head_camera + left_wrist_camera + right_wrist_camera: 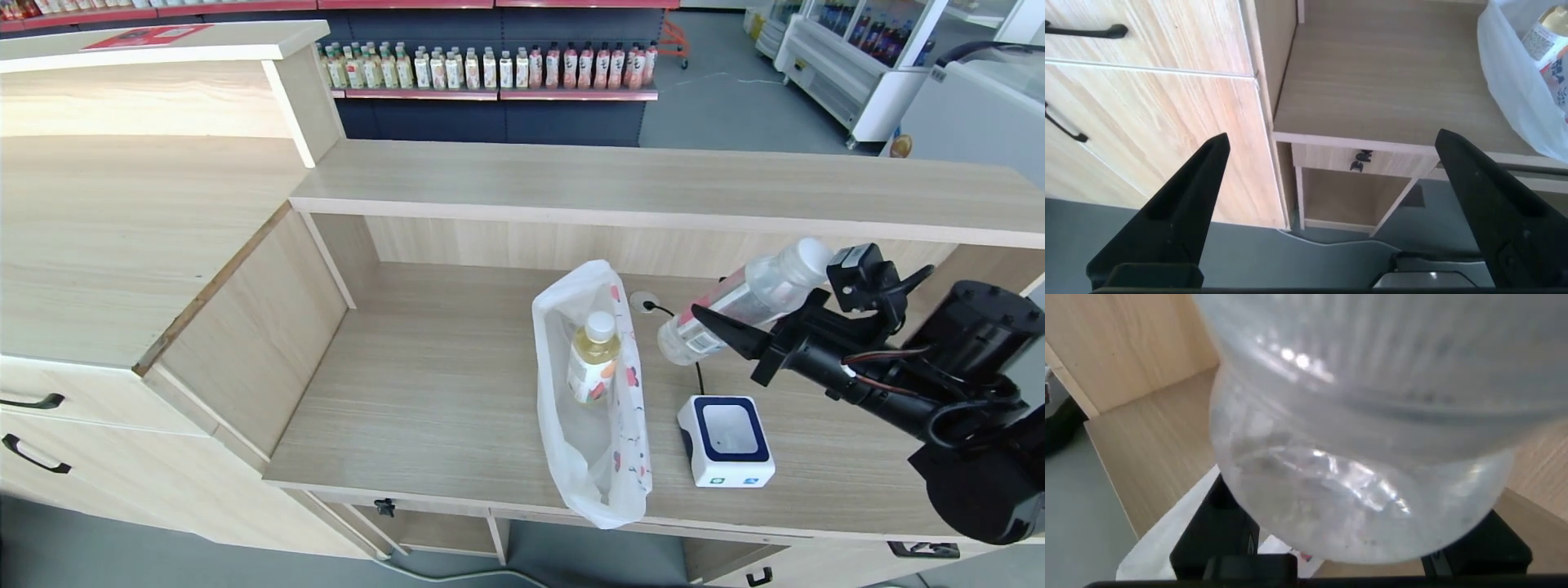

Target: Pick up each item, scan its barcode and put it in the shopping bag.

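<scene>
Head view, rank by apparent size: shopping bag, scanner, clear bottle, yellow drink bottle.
1. shopping bag
2. clear bottle and scanner, about alike; bottle is held up nearer the camera
3. yellow drink bottle

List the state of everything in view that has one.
shopping bag: open, lying on the counter
yellow bottle: capped, inside the bag
clear bottle: capped, tilted, held off the counter
right gripper: fingers shut on clear bottle
left gripper: fingers open, empty
scanner: on the counter, window up

Wood counter (424,392) w/ a bag (552,433) lying mid-top. Scanner (727,441) sits just right of it, cable (700,377) running behind.
</scene>
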`<state>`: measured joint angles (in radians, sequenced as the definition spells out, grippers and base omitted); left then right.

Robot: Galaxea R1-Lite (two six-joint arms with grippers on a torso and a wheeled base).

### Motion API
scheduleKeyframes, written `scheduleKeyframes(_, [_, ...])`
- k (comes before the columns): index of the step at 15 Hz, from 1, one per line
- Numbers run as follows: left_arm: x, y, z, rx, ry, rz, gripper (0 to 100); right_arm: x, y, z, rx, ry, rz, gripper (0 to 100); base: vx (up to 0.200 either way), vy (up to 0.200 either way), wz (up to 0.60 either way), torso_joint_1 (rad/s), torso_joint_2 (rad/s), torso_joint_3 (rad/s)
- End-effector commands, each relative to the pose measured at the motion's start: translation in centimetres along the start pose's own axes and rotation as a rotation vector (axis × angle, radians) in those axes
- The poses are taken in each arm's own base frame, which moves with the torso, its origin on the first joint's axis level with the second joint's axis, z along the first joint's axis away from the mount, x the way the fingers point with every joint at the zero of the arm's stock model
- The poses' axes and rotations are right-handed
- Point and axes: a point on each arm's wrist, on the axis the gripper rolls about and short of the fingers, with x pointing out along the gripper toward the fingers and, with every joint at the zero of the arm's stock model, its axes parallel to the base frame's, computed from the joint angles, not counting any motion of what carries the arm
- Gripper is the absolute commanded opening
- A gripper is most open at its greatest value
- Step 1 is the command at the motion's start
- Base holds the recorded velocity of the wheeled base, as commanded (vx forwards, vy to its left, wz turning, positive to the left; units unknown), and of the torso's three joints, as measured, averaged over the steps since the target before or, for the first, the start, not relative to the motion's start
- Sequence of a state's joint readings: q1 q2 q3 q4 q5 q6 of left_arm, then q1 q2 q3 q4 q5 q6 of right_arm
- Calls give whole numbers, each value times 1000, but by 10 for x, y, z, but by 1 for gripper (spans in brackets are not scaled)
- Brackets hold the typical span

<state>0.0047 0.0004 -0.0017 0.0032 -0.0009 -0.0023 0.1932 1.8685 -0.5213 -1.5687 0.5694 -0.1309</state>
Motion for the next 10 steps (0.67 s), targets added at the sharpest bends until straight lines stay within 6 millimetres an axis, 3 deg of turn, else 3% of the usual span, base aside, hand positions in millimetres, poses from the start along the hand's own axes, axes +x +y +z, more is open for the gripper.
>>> scheduleKeyframes(1, [0,0,0,-1,0,1,100,1,9,2,43,2,-5,0,0,0,0,0,0,0])
scheduleKeyframes(6, [0,0,0,-1,0,1,100,-6,39,-15,257,150,-14,0,0,0,0,0,0,0])
scheduleKeyframes(10, [0,0,0,-1,0,1,100,-1,50,-36,303,226,24,0,0,0,0,0,0,0])
